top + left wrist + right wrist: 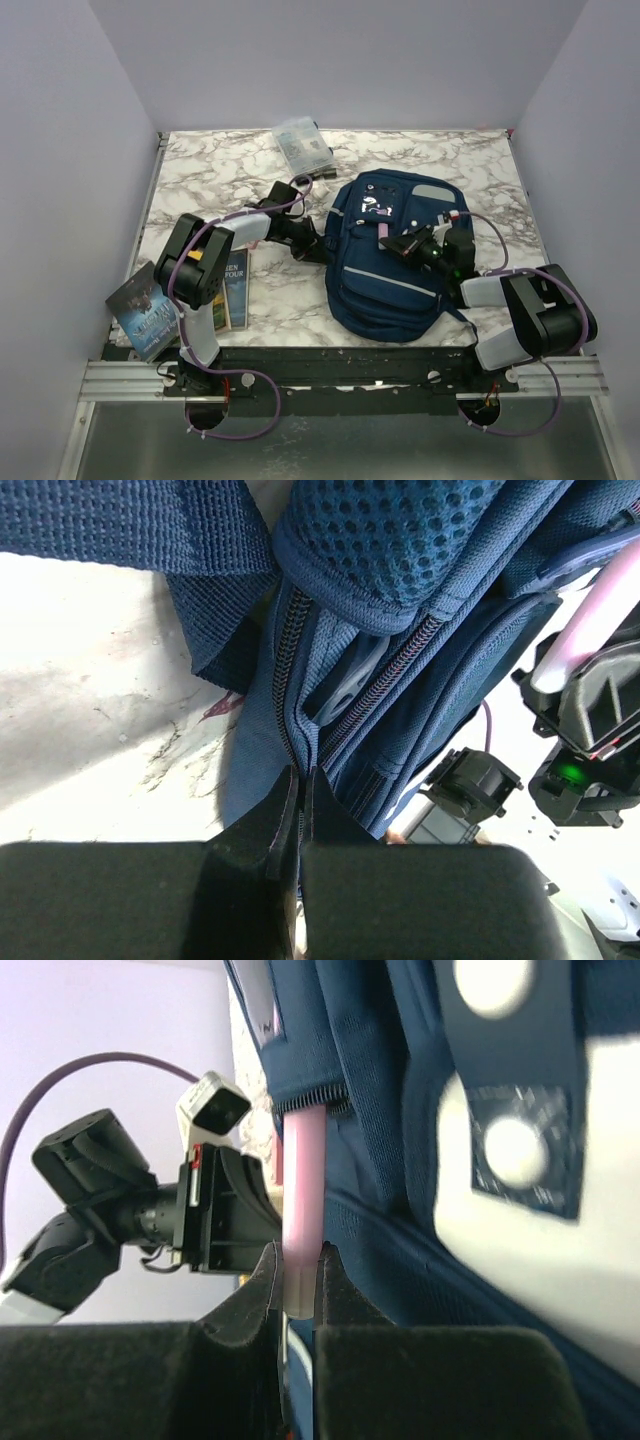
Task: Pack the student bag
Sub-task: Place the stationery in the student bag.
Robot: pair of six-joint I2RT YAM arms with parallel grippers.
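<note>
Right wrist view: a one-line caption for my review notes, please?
Right jaws shut on a pink stick at the bag's front pocket, with the left arm behind.

The backpack [385,270] is matt navy woven cloth, its mesh panel [400,540] coarse and holed (rougher than the rest). The pink stick [302,1190] looks like smooth plastic. The table [220,170] has a smooth marbled top; the far pouch [302,145] is clear plastic.

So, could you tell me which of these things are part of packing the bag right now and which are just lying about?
In use: student bag; a pink stick, pinched by the right pincer; left pincer, shut on the bag's zipper edge.
Lying about, untouched: three books left of the bag; clear pouch beyond it.
</note>
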